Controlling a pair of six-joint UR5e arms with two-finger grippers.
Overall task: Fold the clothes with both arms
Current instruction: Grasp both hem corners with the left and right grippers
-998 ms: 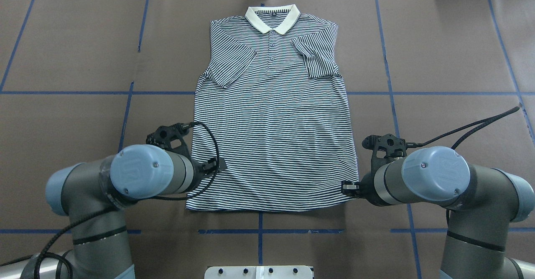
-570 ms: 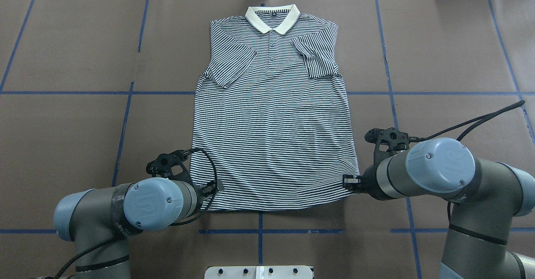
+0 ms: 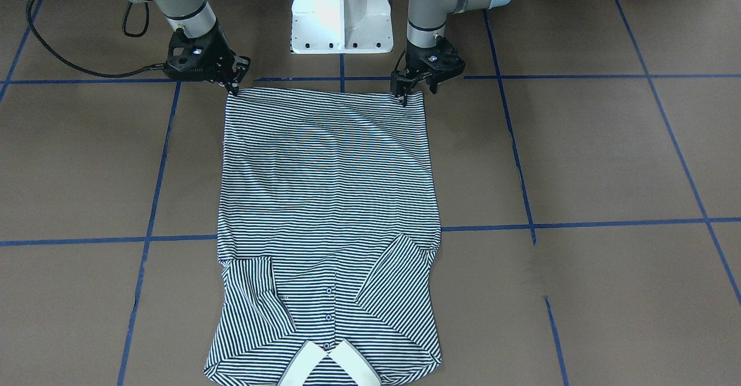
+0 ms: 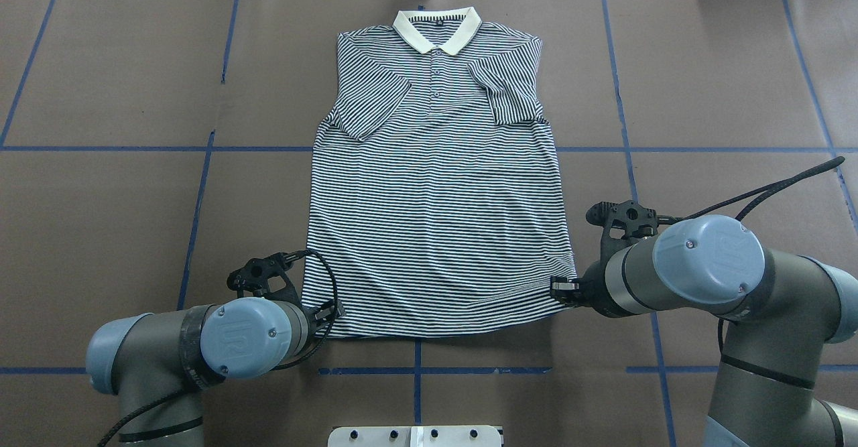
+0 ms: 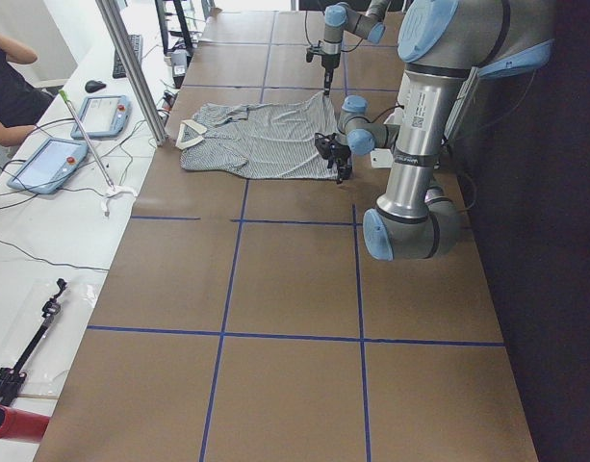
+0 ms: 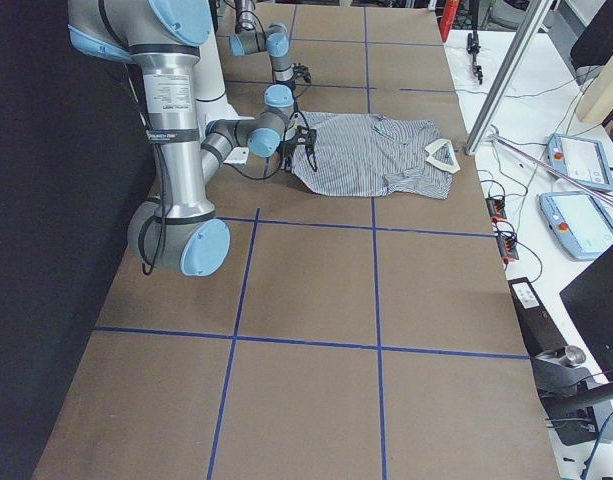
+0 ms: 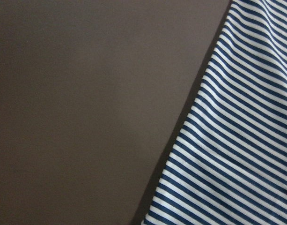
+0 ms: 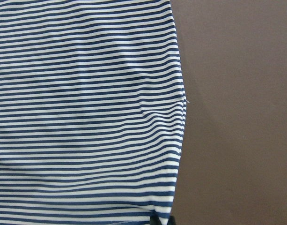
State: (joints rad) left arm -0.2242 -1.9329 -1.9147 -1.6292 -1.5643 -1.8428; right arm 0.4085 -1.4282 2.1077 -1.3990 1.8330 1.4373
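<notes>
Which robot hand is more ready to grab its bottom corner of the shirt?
Probably the right hand: its tips sit at the shirt's hem corner. The left hand sits partly over the cloth.

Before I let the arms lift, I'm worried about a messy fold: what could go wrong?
The left gripper and right gripper sit at the very hem corners of the shirt; a thin grip could slip or catch one layer. A cable by the left gripper loops over the hem and might snag.

Robotics lab, taped table (image 4: pixel 107 232), teach pendants (image 6: pixel 584 224)
</notes>
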